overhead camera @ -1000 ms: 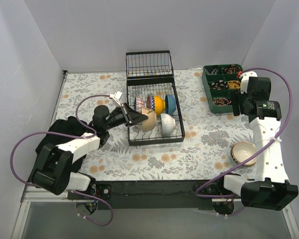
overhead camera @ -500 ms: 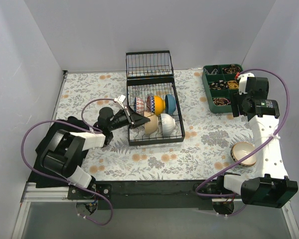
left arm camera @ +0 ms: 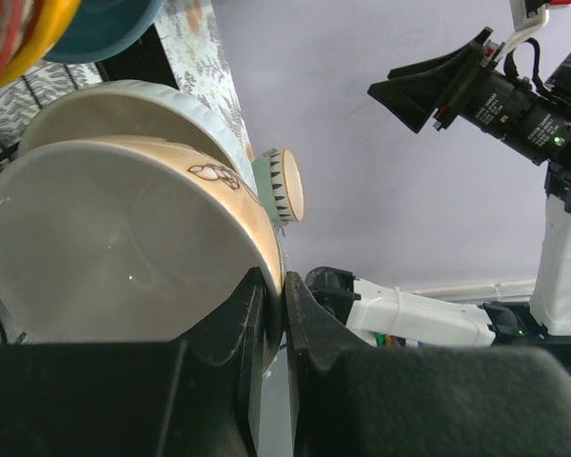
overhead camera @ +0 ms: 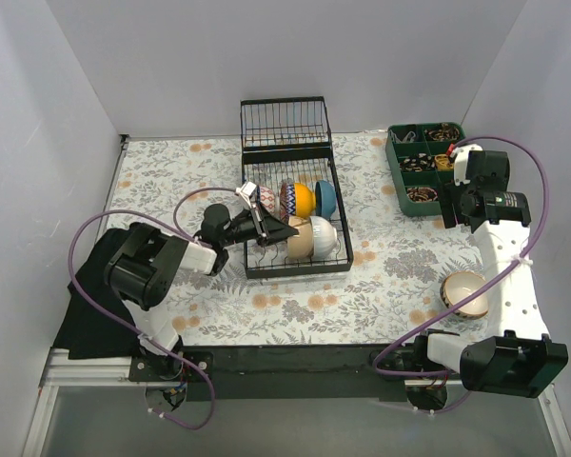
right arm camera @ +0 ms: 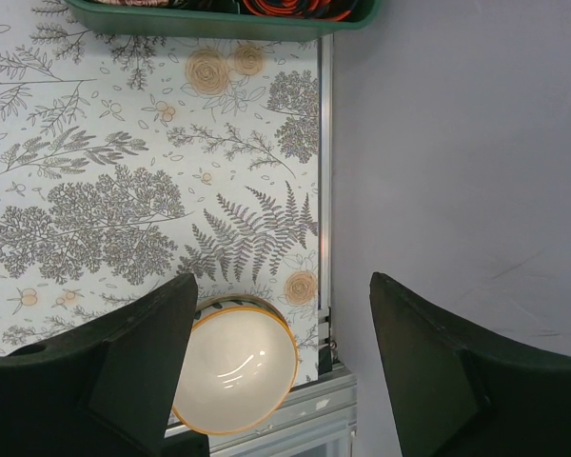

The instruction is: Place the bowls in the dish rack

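The left gripper (left arm camera: 276, 286) pinches the rim of the cream bowl (left arm camera: 124, 248) (glossy pale inside, tan outside, a small dark motif), holding it on edge in the near-left part of the dish rack (overhead camera: 295, 268), which sits toward the far edge of the table (overhead camera: 171, 171). This is probably so the bowl slots upright beside the white bowl (overhead camera: 324, 233). The right gripper (right arm camera: 281, 286), spread wide, hangs beyond a loose bowl (right arm camera: 233, 367) by the right edge, pale inside with an orange rim, likely next.
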Robot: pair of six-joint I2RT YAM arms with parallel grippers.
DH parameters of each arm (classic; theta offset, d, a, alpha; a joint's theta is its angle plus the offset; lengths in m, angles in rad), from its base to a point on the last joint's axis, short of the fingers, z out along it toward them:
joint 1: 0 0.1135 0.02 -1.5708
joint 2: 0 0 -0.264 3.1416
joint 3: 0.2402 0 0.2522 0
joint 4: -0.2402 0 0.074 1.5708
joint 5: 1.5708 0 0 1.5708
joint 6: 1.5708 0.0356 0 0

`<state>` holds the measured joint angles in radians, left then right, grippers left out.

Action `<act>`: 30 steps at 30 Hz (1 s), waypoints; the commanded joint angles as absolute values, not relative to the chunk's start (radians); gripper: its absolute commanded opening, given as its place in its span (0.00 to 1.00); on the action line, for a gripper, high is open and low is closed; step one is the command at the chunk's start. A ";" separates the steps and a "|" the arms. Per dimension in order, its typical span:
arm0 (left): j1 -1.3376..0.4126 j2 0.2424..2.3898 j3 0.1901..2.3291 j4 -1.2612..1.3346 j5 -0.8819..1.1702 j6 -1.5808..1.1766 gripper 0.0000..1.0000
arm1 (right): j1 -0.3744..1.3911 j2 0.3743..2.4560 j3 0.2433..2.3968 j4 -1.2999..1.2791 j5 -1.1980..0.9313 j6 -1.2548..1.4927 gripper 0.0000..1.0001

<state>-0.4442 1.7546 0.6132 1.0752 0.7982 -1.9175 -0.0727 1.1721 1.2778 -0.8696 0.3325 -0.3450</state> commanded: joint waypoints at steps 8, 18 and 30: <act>-0.468 1.917 0.730 1.457 0.818 -2.149 0.00 | -0.078 1.172 1.256 -0.861 0.348 -0.359 0.81; -0.483 1.950 0.718 1.528 0.759 -2.246 0.00 | -0.077 1.207 1.272 -0.861 0.328 -0.357 0.81; -0.525 1.812 0.595 1.269 0.666 -2.227 0.00 | -0.078 1.243 1.272 -0.861 0.304 -0.351 0.79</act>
